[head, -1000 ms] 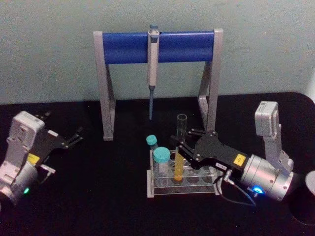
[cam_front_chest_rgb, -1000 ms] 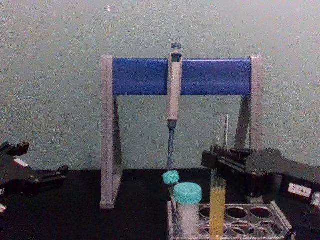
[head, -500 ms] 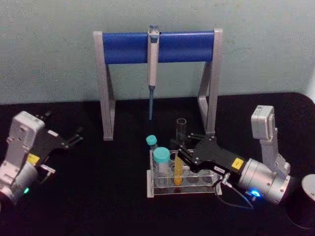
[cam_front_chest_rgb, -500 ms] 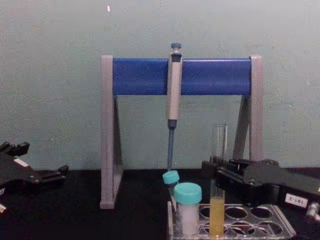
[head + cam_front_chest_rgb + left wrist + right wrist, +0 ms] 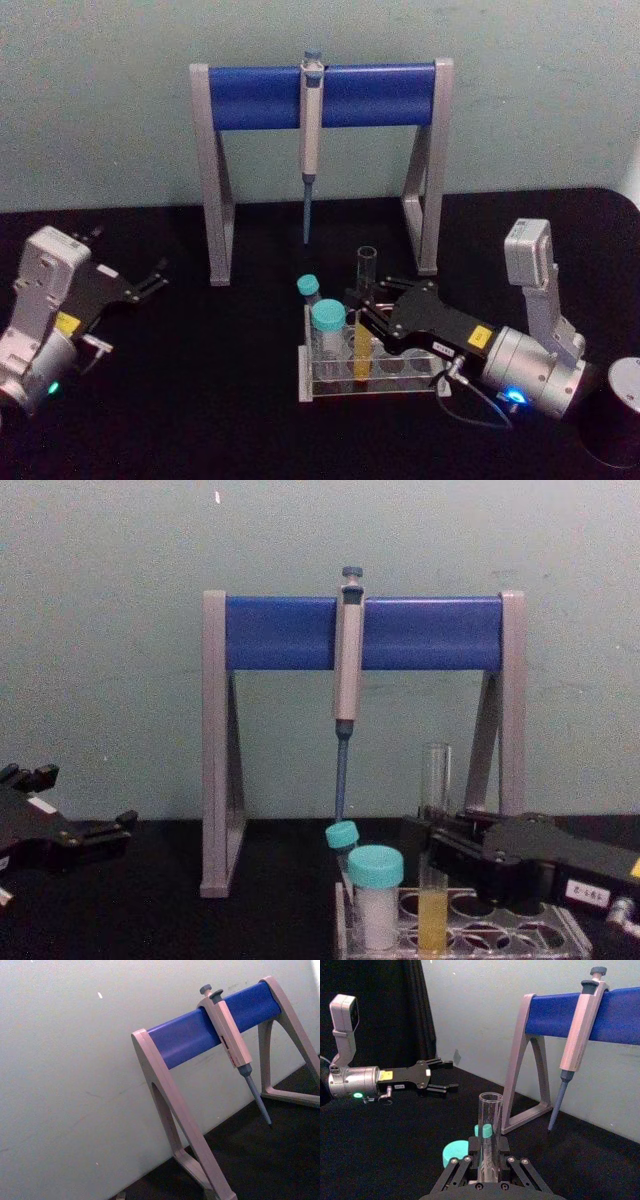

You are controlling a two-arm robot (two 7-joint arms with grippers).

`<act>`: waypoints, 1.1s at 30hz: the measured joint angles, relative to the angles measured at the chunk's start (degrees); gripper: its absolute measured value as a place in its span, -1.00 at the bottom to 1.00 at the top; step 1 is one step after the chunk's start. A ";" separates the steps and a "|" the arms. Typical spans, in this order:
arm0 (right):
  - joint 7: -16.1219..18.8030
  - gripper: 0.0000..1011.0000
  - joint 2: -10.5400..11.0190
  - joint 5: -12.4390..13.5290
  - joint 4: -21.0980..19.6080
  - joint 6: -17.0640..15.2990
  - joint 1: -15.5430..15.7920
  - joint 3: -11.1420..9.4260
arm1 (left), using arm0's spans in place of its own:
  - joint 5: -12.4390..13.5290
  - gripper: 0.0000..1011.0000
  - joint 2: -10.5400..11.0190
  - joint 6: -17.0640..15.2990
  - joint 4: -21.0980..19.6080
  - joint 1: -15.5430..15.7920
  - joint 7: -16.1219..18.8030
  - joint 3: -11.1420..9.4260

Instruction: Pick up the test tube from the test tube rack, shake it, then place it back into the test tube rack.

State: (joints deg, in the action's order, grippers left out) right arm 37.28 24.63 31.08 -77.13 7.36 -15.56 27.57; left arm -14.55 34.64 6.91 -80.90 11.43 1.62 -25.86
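The test tube [image 5: 365, 264], clear glass with yellow liquid at its bottom, stands upright with its lower end down in the test tube rack [image 5: 372, 387]. My right gripper [image 5: 362, 306] is shut on the test tube at about mid-height, just above the rack. From the chest, the test tube [image 5: 436, 780] rises above the right gripper [image 5: 436, 838] and the rack [image 5: 562, 926]. The right wrist view has the test tube [image 5: 489, 1125] clamped between the fingers. My left gripper [image 5: 128, 268] is parked open at the far left, off the table's middle; the same left gripper [image 5: 443, 1076] also appears far off from the right wrist.
Two teal-capped vials [image 5: 327, 322] stand in the rack's left end beside the tube. Behind it is the grey-and-blue pipette stand [image 5: 322, 95] with a pipette [image 5: 310, 140] hanging from it. A dark cylinder [image 5: 620, 405] sits at the right edge.
My right gripper has come down with the test tube, so the tube now sits lower and deeper in the rack. The left arm has stayed still.
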 joint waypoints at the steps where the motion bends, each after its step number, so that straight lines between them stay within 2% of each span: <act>1: -0.02 -0.54 -0.02 -0.01 0.04 -0.03 -0.02 0.00 | 0.00 0.98 0.00 0.00 0.00 0.00 0.00 0.00; 33: -0.29 -0.54 -0.04 -0.20 0.02 -0.17 -0.06 -0.04 | 0.00 0.98 0.00 0.00 0.00 0.00 0.00 0.00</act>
State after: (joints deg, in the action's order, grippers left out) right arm 36.99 24.59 30.87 -77.11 7.19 -15.62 27.52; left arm -14.55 34.65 6.91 -80.90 11.43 1.62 -25.86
